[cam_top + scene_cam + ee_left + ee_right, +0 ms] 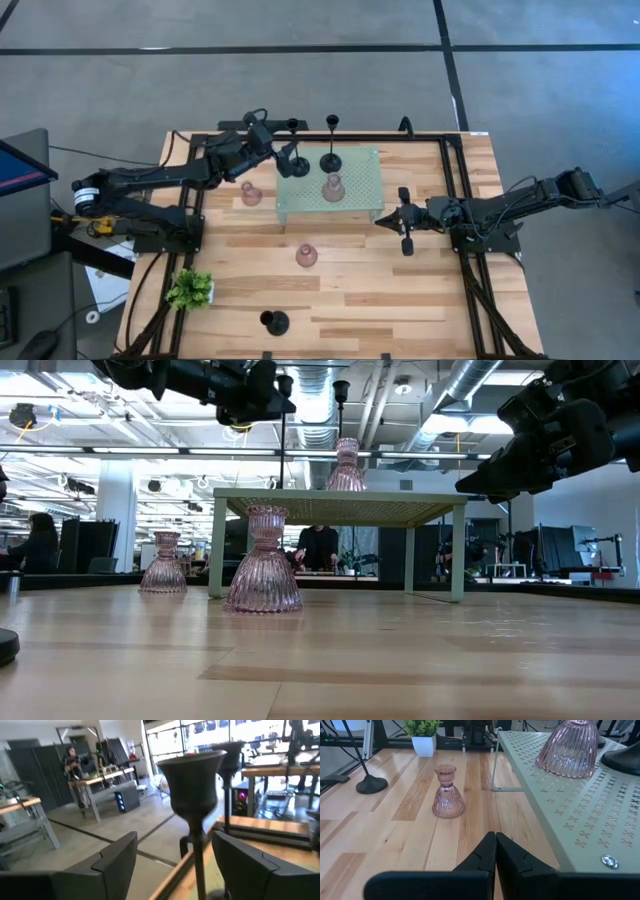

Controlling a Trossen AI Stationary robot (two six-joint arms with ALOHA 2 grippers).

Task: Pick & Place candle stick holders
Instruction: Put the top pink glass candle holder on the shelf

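The step in hand looks like the release of a black candle stick holder with a thin stem and round base (293, 160) at the left rear corner of the pale green perforated metal stand (362, 190), which sits toward the far edge of the wooden desk (400, 290). The left pincer (283, 152) hangs around that stem with its two dark fingers (117, 857) spread and standing clear on either side, so it is released and carries nothing. The holder stands upright, long axis vertical, cup at the top. A second black holder (331, 160) stands upright just beside it on the stand, and a pinkish ribbed glass bulb holder (333, 187) sits near the stand's middle. Three remain on the desk: a pink one (251, 194) just off the stand's left edge, another (306, 255) near the desk's middle, and a black one (274, 321) by the near edge. The next move, I judge, calls for backing the fingers away without brushing the thin stem, then reaching for the nearest pink holder. The right pincer (405, 222) waits clenched and empty off the stand's right edge
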